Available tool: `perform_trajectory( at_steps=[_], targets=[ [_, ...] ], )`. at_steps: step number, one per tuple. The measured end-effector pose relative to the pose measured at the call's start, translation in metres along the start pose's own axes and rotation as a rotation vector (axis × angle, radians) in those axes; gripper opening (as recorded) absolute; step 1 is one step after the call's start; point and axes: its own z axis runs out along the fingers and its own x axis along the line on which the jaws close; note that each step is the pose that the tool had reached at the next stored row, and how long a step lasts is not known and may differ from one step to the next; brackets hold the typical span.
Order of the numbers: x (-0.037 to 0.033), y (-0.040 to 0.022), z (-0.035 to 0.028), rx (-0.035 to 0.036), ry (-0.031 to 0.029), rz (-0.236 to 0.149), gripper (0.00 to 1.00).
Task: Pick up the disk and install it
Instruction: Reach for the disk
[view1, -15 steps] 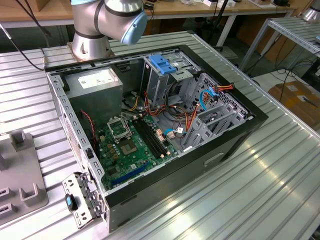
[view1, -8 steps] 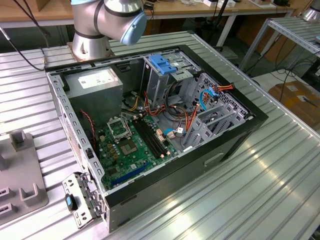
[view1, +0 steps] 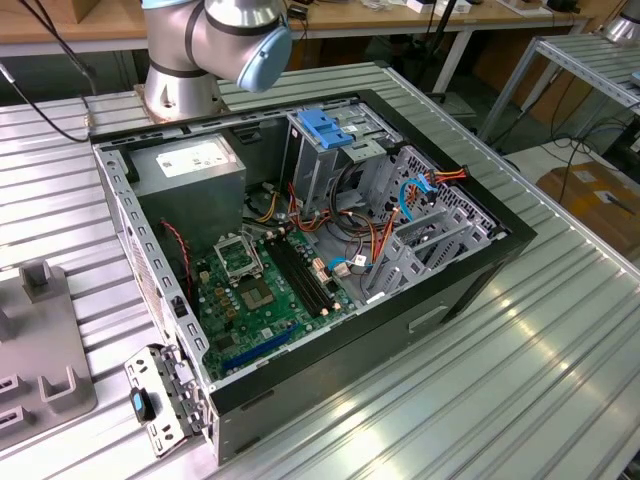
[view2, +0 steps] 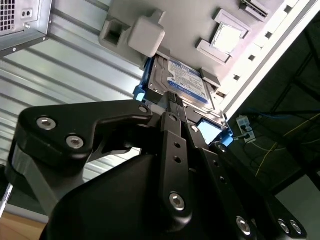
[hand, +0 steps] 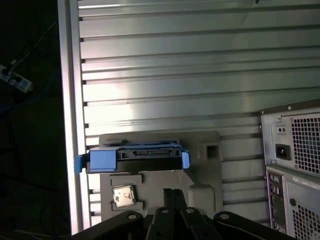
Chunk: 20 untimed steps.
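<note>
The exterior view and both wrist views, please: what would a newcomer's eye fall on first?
In the exterior view, the open computer case lies on the ribbed metal table, its green motherboard bare. In both wrist views, the disk with its blue rail sits on a grey tray, just beyond the black tool.

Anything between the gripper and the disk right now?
Nothing visible. In the second wrist view the disk sits exposed on the grey fixture plate, and the gripper, jaws shut, points straight at it with no cable or part between them. Whether the tips touch it, I cannot tell.
</note>
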Motion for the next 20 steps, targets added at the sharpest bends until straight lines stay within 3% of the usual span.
perform_trajectory(
  at_steps=[4, 15, 16, 18, 20],
  targets=[
    [0.0077, 0.0057, 0.0033, 0.0062, -0.0004, 0.0, 0.11],
    [0.0088, 0.0076, 0.0068, 0.0089, -0.0008, 0.0, 0.11],
    [0.0103, 0.0092, 0.0085, 0.0109, -0.0008, 0.0, 0.11],
    [0.0136, 0.0126, 0.0128, 0.0245, -0.0018, -0.001, 0.11],
    [0.0139, 0.0128, 0.0131, 0.0256, -0.0019, -0.001, 0.11]
  ],
)
